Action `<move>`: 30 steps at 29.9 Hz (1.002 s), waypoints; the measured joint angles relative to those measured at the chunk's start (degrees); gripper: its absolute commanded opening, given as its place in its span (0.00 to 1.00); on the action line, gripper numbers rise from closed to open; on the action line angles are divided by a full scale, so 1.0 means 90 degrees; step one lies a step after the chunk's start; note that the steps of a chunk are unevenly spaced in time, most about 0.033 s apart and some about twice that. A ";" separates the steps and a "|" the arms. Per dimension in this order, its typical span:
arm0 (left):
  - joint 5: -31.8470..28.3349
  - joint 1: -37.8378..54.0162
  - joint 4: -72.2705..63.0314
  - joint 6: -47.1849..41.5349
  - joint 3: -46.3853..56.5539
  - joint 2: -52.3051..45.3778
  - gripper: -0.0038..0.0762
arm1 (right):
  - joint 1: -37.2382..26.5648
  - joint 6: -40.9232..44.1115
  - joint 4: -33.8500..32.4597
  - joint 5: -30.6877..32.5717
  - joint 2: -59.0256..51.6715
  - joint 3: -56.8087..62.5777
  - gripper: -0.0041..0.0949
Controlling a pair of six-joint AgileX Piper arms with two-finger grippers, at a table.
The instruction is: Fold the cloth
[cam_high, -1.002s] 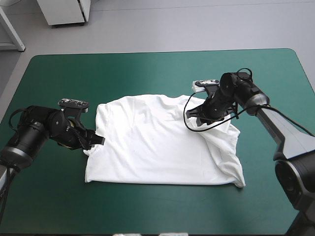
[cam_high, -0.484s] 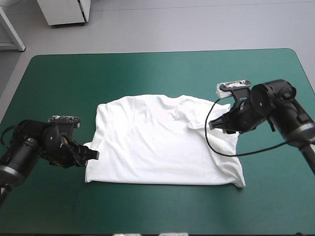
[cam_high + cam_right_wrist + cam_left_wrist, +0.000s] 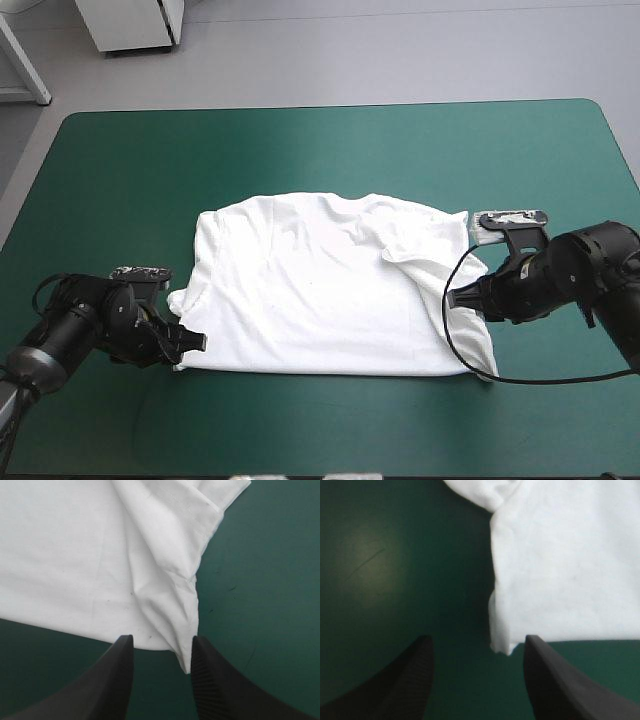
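Nearest your side of the table, the left gripper (image 3: 192, 342) sits low on the teal-green table cover (image 3: 300, 150), at the near left corner of the white short-sleeved fabric T-shirt (image 3: 320, 295). Its broad black fin-shaped fingers (image 3: 410, 680) stand well apart, released, with nothing grasped. In the left wrist view the shirt's hem corner lies on the cover between the two tips, nearer one finger than the other and not clamped.

Slightly farther from you, the right gripper (image 3: 465, 298) is at the shirt's right side, near the near right corner. Its fingers (image 3: 107, 680) are likewise parted and hold nothing. A creased point of cloth lies on the table well below the raised tips.

You will find the T-shirt spread flat at the middle of the table, hem toward the near edge and collar toward the far edge. The left sleeve (image 3: 185, 298) is bunched just beyond the left gripper. The right sleeve (image 3: 415, 245) is folded inward over the chest, and the right side below it is rumpled. Beyond the collar, bare cover runs to the far edge.
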 measured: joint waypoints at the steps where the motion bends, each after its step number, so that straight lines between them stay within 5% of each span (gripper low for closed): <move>1: -0.0095 0.0000 0.0000 0.0000 0.0049 0.0047 0.55 | 0.0000 0.0009 0.0000 0.0000 -0.0048 0.0000 0.41; 13: -0.0808 0.0000 -0.0196 0.0118 0.0168 0.1125 0.54 | 0.0000 0.0157 -0.0102 0.0000 -0.0077 0.0012 0.41; 15: -0.0848 0.0000 -0.0242 0.0130 0.0213 0.1164 0.46 | 0.0000 0.0156 -0.0123 0.0000 -0.0077 0.0012 0.41; 19: -0.0965 0.0000 -0.0413 0.0149 0.0335 0.1156 0.07 | 0.0000 0.0170 -0.0185 0.0000 -0.0077 0.0025 0.41; 20: -0.0998 0.0000 -0.0493 0.0149 0.0360 0.1143 0.04 | 0.0000 0.0185 -0.0217 0.0000 -0.0077 0.0033 0.41; 30: -0.1095 -0.0022 -0.0716 0.0149 0.0404 0.1121 0.04 | 0.0000 0.0218 -0.0395 -0.0518 -0.0072 0.0818 0.43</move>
